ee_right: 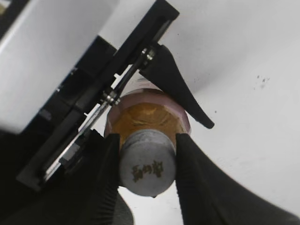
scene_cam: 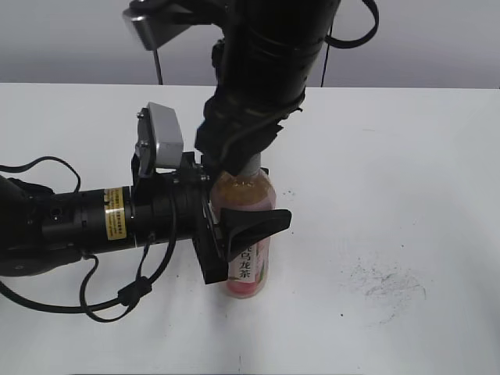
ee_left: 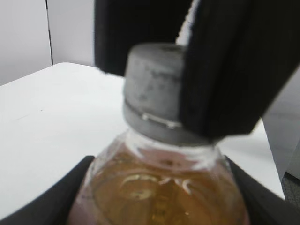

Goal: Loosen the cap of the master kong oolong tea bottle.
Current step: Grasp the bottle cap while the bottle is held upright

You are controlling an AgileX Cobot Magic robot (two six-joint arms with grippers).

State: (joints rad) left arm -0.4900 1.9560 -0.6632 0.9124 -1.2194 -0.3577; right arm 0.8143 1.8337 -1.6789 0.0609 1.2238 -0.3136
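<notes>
The master kong oolong tea bottle (scene_cam: 248,269) stands upright on the white table, amber tea inside and a pink label with a white strip. My left gripper (scene_cam: 244,228) comes in from the left and is shut on the bottle's body; its dark fingers flank the bottle (ee_left: 159,187) in the left wrist view. My right gripper (scene_cam: 234,160) comes down from above and is shut on the grey-white cap (ee_right: 146,168), a finger on each side. The cap (ee_left: 152,89) also shows in the left wrist view, partly covered by the right fingers. The bottle's shoulder (ee_right: 145,115) shows below the cap.
The white table (scene_cam: 406,172) lies all around the bottle. Dark scuff marks (scene_cam: 387,281) sit on the surface at the right front. The left arm and its cables (scene_cam: 78,226) lie along the table on the left.
</notes>
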